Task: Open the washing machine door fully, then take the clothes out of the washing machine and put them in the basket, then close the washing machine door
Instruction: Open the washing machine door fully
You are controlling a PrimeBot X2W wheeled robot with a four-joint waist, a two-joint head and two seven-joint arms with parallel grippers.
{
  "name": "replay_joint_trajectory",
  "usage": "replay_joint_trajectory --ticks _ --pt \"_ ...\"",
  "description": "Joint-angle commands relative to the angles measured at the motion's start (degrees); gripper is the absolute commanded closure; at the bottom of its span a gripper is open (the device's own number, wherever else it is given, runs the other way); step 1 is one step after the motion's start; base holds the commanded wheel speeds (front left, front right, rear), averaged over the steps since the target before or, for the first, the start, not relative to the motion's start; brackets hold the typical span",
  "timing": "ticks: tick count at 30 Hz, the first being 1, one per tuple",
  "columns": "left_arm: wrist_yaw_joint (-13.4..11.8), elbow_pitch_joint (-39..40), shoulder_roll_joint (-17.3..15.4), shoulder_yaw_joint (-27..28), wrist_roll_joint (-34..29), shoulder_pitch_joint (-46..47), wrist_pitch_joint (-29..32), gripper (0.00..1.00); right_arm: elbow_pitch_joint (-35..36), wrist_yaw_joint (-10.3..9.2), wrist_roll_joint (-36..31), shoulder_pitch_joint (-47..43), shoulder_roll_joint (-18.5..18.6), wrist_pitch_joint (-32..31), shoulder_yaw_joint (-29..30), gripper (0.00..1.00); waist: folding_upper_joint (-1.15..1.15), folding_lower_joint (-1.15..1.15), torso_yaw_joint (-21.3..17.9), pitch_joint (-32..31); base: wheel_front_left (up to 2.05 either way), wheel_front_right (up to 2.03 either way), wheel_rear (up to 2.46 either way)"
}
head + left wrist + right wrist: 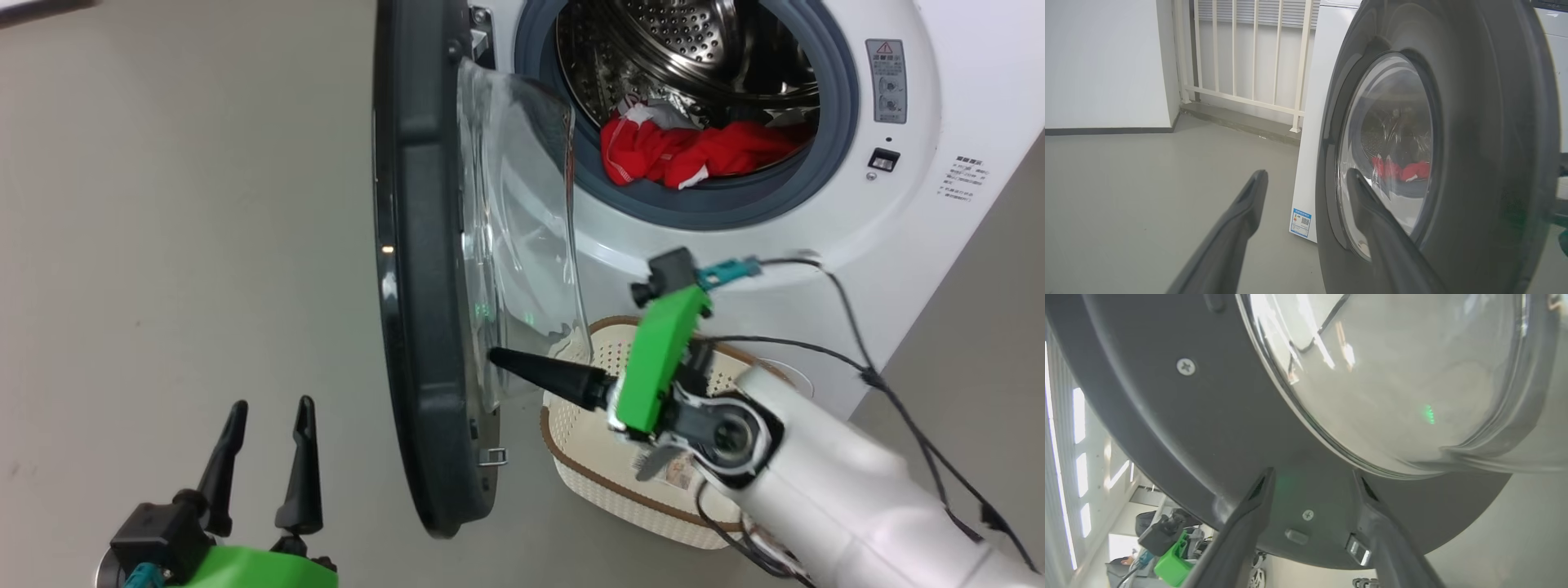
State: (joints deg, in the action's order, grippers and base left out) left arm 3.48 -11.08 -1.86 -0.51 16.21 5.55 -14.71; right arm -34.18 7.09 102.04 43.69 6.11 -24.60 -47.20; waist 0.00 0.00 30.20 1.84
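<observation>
The washing machine [922, 212] stands with its door [416, 269] swung out about square to its front, edge-on in the head view, and its glass bowl [522, 229] faces the drum [686, 41]. Red clothes [694, 151] with white trim lie in the drum's bottom. My right gripper [498, 357] points left at the door's inner face, open, its fingertips [1267, 473] close to the dark rim [1208, 428] under the bowl. My left gripper [272, 404] is open at the lower left, outside the door [1474, 163], holding nothing. The basket [608, 500] sits on the floor under my right arm.
Grey floor stretches left of the door. A white railing [1245, 53] and a white wall [1102, 61] stand beyond the machine's side, which bears a blue label [1301, 222]. Black cables [882, 384] trail from my right wrist. A metal latch hook [494, 457] sticks out of the door's lower edge.
</observation>
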Motion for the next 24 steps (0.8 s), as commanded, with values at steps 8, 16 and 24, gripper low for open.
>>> replay_joint_trajectory --ticks 8,16,24 --pt "0.15 0.62 -1.01 2.4 0.05 0.48 -0.29 0.0 3.7 0.4 -22.69 -6.04 7.35 23.09 -4.19 0.0 0.0 0.0 -0.55 -0.85 0.0 0.0 0.0" --pt "-0.41 0.02 -1.01 2.32 0.74 0.15 -0.29 0.0 -10.52 0.4 -37.73 -6.5 7.29 39.37 -2.27 0.0 0.0 0.0 -0.94 -1.43 0.0 0.0 0.0" --pt "-0.48 0.75 -1.01 1.95 0.95 0.32 -0.29 0.0 -2.03 0.4 -66.88 -14.44 3.87 39.58 25.68 0.0 0.0 0.0 -1.19 -1.04 0.0 0.0 0.0"
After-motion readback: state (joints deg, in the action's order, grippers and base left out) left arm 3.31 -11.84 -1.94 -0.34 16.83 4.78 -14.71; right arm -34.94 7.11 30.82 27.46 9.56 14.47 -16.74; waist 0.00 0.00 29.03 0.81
